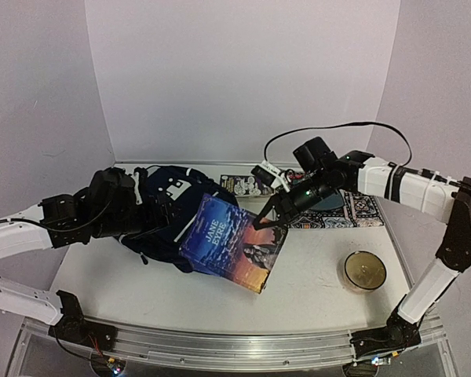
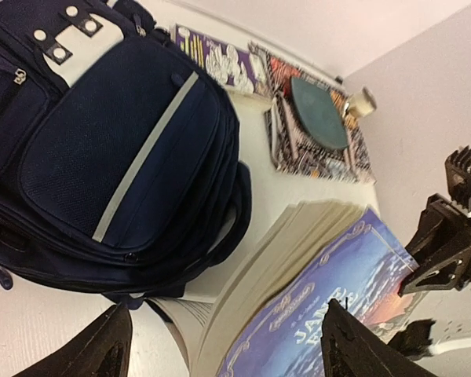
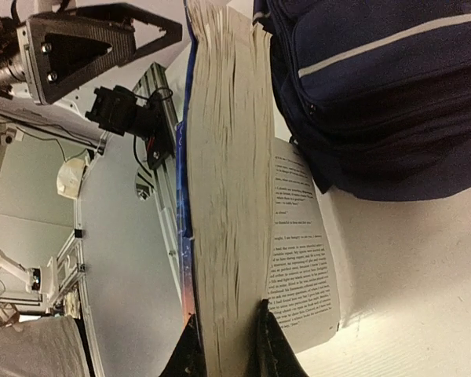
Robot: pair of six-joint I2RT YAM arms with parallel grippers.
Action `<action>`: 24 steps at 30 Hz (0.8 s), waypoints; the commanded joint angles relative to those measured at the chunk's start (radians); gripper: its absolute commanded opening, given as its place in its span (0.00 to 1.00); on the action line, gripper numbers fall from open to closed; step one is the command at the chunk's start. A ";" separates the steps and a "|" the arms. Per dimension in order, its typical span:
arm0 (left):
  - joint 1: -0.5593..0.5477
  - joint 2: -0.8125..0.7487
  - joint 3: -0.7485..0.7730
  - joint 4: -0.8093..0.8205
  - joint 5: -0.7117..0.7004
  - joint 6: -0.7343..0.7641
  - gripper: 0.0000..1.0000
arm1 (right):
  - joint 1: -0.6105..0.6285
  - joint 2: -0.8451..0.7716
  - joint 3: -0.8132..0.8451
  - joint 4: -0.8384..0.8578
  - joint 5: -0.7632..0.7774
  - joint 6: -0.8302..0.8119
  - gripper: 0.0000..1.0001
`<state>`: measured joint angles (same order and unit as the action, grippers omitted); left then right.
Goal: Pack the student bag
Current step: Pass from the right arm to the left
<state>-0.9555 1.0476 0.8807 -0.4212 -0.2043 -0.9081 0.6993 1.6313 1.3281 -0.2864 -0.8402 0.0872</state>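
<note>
Two grippers meet at the bag (image 1: 177,216). It lies flat on the table (image 1: 322,298), left of the middle, with its front pocket facing up.

The right gripper (image 3: 228,314) is closed on the book (image 1: 234,245), a thick paperback. One finger presses on the cover side and the other on the block of pages, close to one edge. The book is tilted, and its far edge is just beside the bag. A few loose pages (image 3: 298,236) hang open from the block and lie on the table, reaching to the side of the bag.

The left gripper (image 2: 228,306) has its fingers spread wide and holds nothing. It hovers over the lower end of the bag, with the edge of the book below it.

The step in hand, I think, is bringing the book to the bag, and it is not inside yet. In the left wrist view the zips that I can see look shut, and I cannot tell whether the main compartment is open.

The next move first needs a second hold on the book. Probably the left gripper must take the near edge of the book and hold it together with the right gripper. Then the right gripper should bring the book in with a narrow edge first. The loose pages need to close against the block, otherwise they may fold or catch on the fabric.
</note>
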 commanded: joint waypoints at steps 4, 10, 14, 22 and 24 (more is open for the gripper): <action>0.004 -0.069 -0.088 0.272 -0.002 -0.120 0.85 | -0.011 -0.148 -0.004 0.379 -0.019 0.277 0.00; 0.004 -0.017 -0.122 0.414 0.043 -0.196 0.85 | -0.011 -0.199 -0.096 0.627 0.081 0.468 0.00; 0.004 -0.007 -0.147 0.514 0.045 -0.234 0.85 | -0.011 -0.232 -0.113 0.668 0.118 0.501 0.00; 0.004 0.070 -0.093 0.585 0.085 -0.228 0.85 | -0.011 -0.280 -0.183 0.830 0.153 0.617 0.00; 0.004 0.092 -0.075 0.590 0.073 -0.230 0.85 | -0.011 -0.291 -0.192 0.866 0.165 0.640 0.00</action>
<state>-0.9546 1.1031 0.7352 0.0964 -0.1371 -1.1309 0.6876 1.4463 1.1215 0.2734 -0.6532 0.6398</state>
